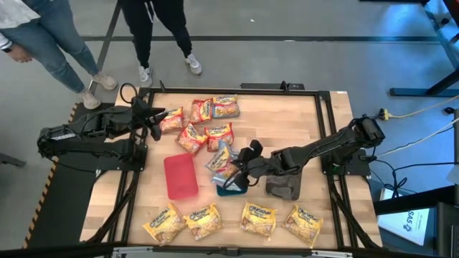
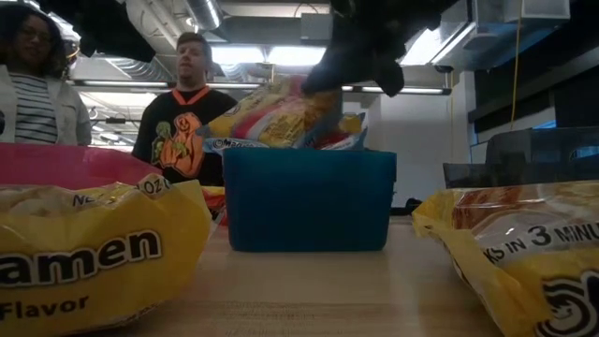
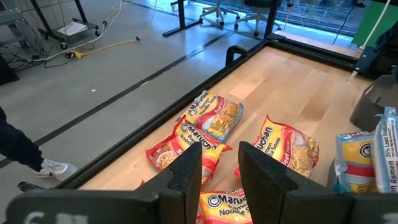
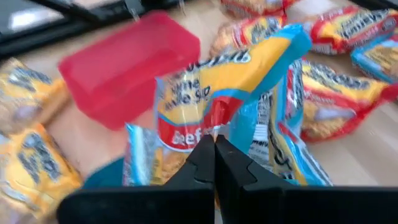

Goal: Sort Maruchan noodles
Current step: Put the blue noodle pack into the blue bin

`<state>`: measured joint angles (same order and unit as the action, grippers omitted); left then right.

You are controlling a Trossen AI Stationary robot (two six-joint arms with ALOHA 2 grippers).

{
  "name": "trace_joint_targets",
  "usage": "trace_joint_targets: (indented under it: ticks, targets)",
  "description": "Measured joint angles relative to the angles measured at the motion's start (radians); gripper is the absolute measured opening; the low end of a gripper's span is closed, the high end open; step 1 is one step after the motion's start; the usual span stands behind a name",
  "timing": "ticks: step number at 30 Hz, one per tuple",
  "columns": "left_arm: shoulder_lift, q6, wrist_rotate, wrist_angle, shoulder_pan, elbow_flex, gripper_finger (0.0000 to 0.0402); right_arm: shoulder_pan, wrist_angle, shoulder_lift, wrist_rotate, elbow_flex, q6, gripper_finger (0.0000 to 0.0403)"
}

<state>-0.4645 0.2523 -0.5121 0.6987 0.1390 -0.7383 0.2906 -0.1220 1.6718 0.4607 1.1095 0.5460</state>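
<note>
right gripper (image 1: 235,170): fingers pressed together, pinching the edge of a blue-edged packet (image 4: 230,93). It hangs over the teal tray (image 1: 231,188), just right of table centre.
why held so: a pinch on the crimped seam lets the packet dangle flat-side down; my read is it's about to go into the teal tray, which matches its colour.
blue-edged packet: crinkly plastic film, square, yellow face, red band, blue border. Low view shows it lifted above the tray rim, tilted.
teal tray: rigid, straight walls, plain. At least one more blue-edged packet leans on its 12 o'clock rim.
red tray (image 1: 180,175): at 9 o'clock of the teal tray, near, plain rigid plastic, shows nothing inside. Presumably meant for the red packets.
dark grey tray (image 1: 283,185): at 3 o'clock of the teal one, under the right arm; contents cannot tell.
red packets (image 1: 192,136): loose cluster at 12 to 2 o'clock of the red tray, some overlapping, unsorted.
yellow packets (image 1: 203,221): four in a row along the near edge, 6 o'clock of the trays, apart from each other.
left gripper (image 1: 155,123): fingers spread, holding nothing, waiting over the 9 o'clock end of the red cluster.
risk: slick film plus a seam-only grip could slip or swing on release.
</note>
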Motion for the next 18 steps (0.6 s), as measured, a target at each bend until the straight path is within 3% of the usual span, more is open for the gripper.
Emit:
trace_joint_targets:
  ticks: [18]
  targets:
    - [0.000,-0.001,-0.025,0.000,0.000,0.000,0.0099,0.079,-0.099,0.004,-0.079,0.000,0.111,0.0000]
